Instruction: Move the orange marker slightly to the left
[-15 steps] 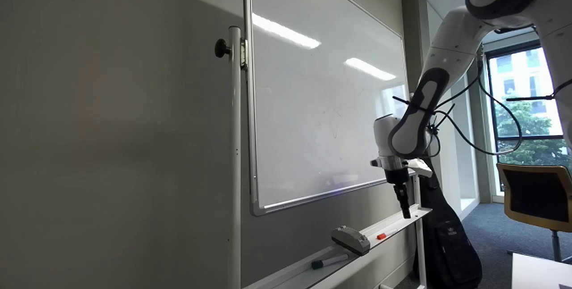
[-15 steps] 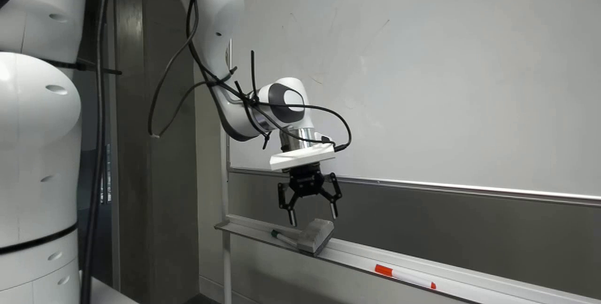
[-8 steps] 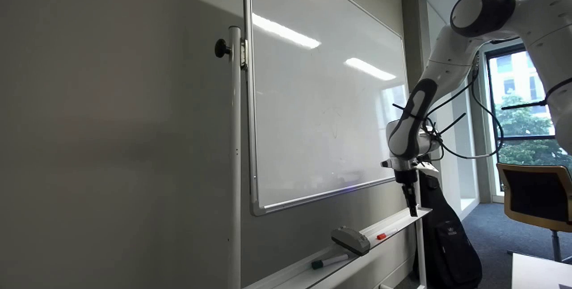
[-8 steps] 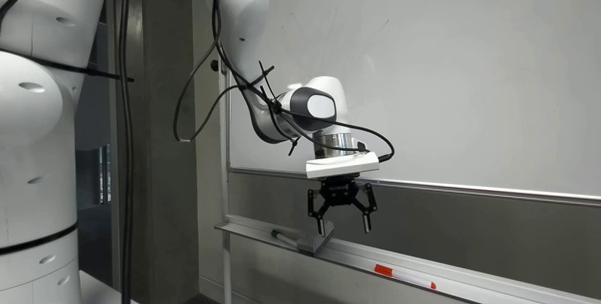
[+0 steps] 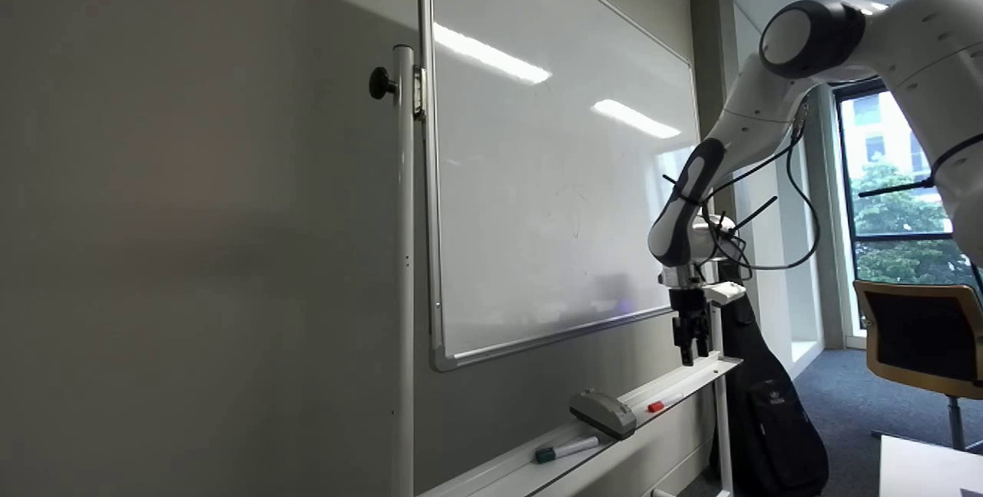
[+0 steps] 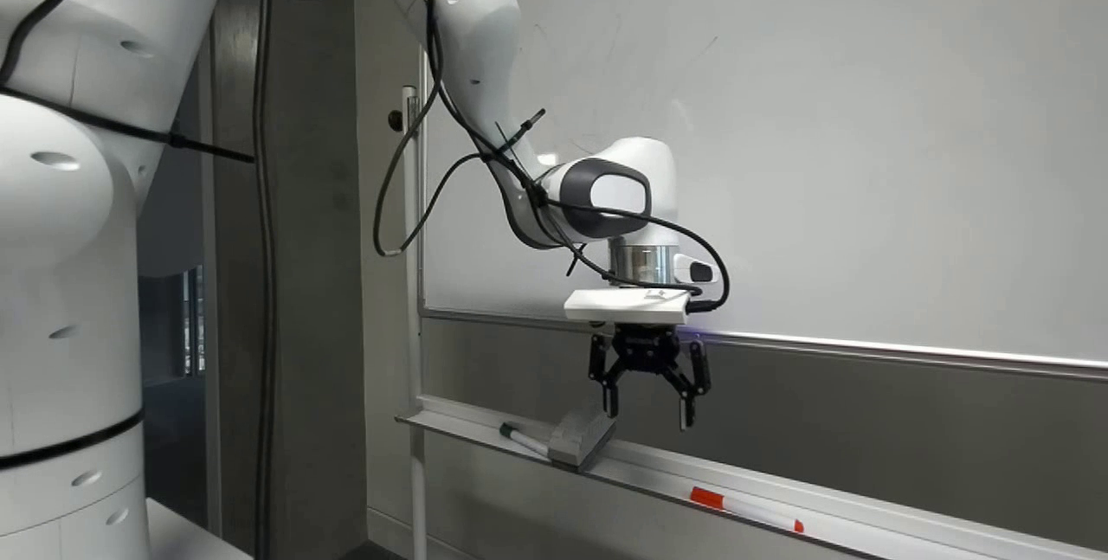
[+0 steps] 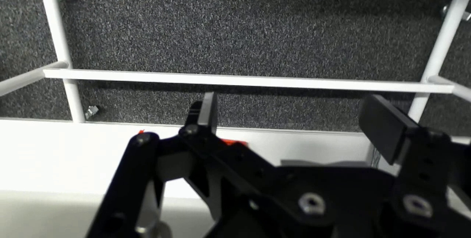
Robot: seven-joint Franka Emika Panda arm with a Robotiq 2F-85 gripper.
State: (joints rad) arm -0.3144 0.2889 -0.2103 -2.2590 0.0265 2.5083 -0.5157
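My gripper hangs spread wide, empty; slim orange-capped marker lies on smooth ledge, right of blocky grey eraser.

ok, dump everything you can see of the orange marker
The orange marker has a slim white barrel, plastic by its look, an orange-red cap on one end and a small orange-red tip at the other. It lies on its side along the whiteboard tray, near the front edge, cap end toward the whiteboard eraser but apart from it. Only the tray touches it; the open gripper hangs clear. Gripper parts cover much of it in the wrist view.
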